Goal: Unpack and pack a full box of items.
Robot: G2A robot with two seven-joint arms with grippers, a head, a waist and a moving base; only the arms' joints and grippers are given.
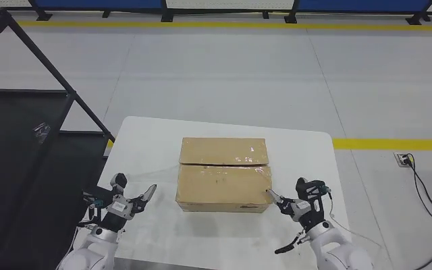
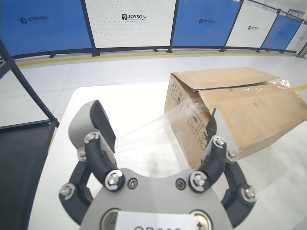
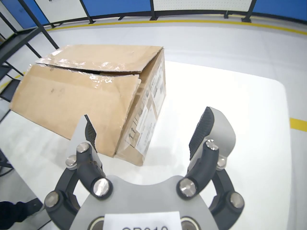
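A brown cardboard box (image 1: 224, 174) lies in the middle of the white table (image 1: 304, 152). Its top flaps are down, with a cracked seam and crinkled clear tape (image 3: 96, 66) along it. A loose strip of clear tape (image 2: 148, 130) trails from the box's left end toward my left gripper (image 2: 156, 123). That gripper (image 1: 131, 194) is open at the table's near left, one finger close to the box (image 2: 242, 111). My right gripper (image 3: 146, 130) is open at the near right corner of the box (image 3: 79, 92), also seen from above as the right gripper (image 1: 282, 217).
A black metal rack (image 1: 40, 155) stands just left of the table. The table has bare surface left, right and in front of the box. Fence panels (image 2: 134, 15) and a yellow floor line (image 1: 381, 144) lie beyond.
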